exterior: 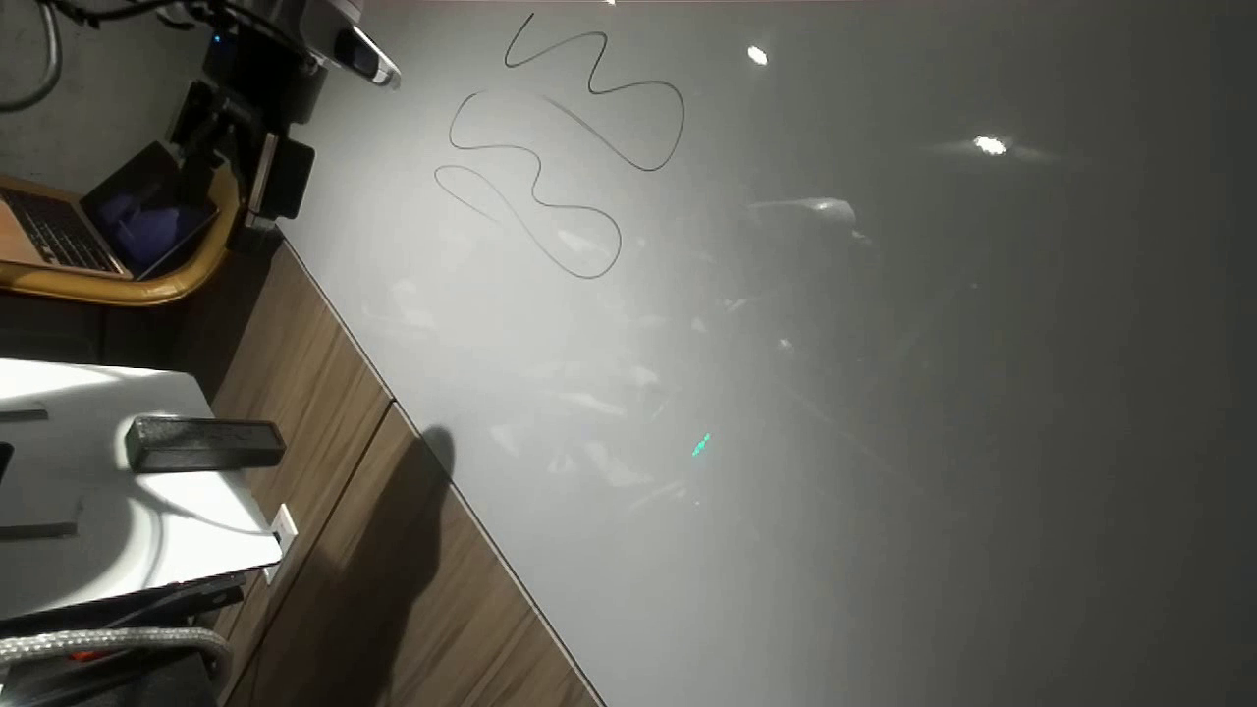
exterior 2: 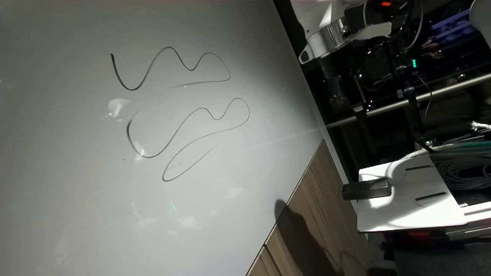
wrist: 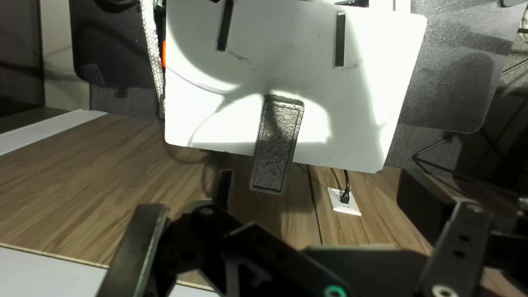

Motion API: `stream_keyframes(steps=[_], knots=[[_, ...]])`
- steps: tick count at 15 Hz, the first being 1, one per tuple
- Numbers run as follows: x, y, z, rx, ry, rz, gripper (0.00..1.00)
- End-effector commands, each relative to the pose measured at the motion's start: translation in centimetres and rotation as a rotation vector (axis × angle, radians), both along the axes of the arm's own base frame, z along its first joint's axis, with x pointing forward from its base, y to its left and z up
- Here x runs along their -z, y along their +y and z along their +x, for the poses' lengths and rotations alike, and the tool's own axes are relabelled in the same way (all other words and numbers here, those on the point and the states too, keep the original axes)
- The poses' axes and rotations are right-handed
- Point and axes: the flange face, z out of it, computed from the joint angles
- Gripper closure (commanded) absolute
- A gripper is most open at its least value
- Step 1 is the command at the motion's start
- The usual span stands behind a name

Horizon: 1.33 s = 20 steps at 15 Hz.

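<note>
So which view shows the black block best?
The wrist view: the black block is largest there, its marked face unobstructed. Both exterior views show it smaller, jutting past the edge of the white panel; marks illegible.

In the wrist view my jaws are blurred and cut off by the lower edge, and the marking (wrist: 275, 163) on the black block (wrist: 279, 132) is too faint for me to make out. In an exterior view the left edge cuts off the laptop (exterior: 74, 234) and the white panel (exterior: 74, 476), which partly hides the power outlet (exterior: 286, 526).
</note>
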Motion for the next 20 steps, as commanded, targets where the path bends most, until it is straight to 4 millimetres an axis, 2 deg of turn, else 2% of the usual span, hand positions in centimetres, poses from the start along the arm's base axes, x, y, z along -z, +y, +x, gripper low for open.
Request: stream_keyframes(steps=[1,11,20], knots=[[1.3,-0.2,0.6,0.017,0.023,0.004,0.00],[1.4,0.0,0.4,0.006,0.039,-0.003,0.00],[4.0,3.6,1.9,-0.037,-0.025,-0.028,0.00]])
